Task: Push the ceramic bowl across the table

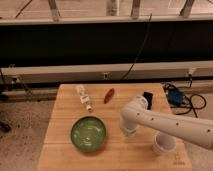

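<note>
The robot's two-finger gripper (pixel 128 131) hangs low over the middle of the rectangular light wooden butcher-block table (pixel 62 155), at the end of the white arm (pixel 170 125) that reaches in from the right; its fingers are closed together with nothing held between them. Just to its left, apart from it, the wide, shallow glossy green ceramic bowl (pixel 88 134) sits on the near-left part of the tabletop. A small whitish cup (pixel 164 144) stands near the right edge, while a clear plastic bottle (pixel 84 97) and a brown oblong object (pixel 108 95) lie toward the far side.
</note>
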{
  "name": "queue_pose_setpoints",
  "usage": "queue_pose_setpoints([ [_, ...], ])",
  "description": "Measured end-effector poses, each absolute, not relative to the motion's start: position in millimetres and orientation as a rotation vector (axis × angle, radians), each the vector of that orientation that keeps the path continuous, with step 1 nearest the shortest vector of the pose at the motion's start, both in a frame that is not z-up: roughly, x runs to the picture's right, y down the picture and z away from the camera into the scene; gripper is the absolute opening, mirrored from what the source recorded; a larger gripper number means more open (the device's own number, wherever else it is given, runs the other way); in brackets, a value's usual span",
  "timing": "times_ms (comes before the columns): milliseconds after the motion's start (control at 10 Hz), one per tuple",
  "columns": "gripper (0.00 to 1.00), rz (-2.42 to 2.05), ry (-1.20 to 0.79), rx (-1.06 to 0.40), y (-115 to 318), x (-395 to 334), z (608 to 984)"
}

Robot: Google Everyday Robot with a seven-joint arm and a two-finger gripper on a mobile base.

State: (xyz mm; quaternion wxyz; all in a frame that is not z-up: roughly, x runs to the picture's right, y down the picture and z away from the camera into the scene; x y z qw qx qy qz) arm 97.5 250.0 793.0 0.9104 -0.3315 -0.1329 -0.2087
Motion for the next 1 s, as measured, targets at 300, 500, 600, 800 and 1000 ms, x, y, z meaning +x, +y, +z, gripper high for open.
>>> queue_pose_setpoints([
  [300, 0.0, -0.465, -0.29, -0.694, 251.2, 84.6, 793.4],
  [500, 0.0, -0.518, -0.314, -0.695, 250.8, 55.2, 793.7],
  [600, 0.0, -0.542, -0.324, -0.697, 251.2, 43.3, 793.6],
  [800, 0.0, -0.58, -0.333, -0.701, 250.9, 31.9, 792.8],
  [1000, 0.0, -0.616, -0.337, -0.702, 251.4, 13.9, 790.2],
])
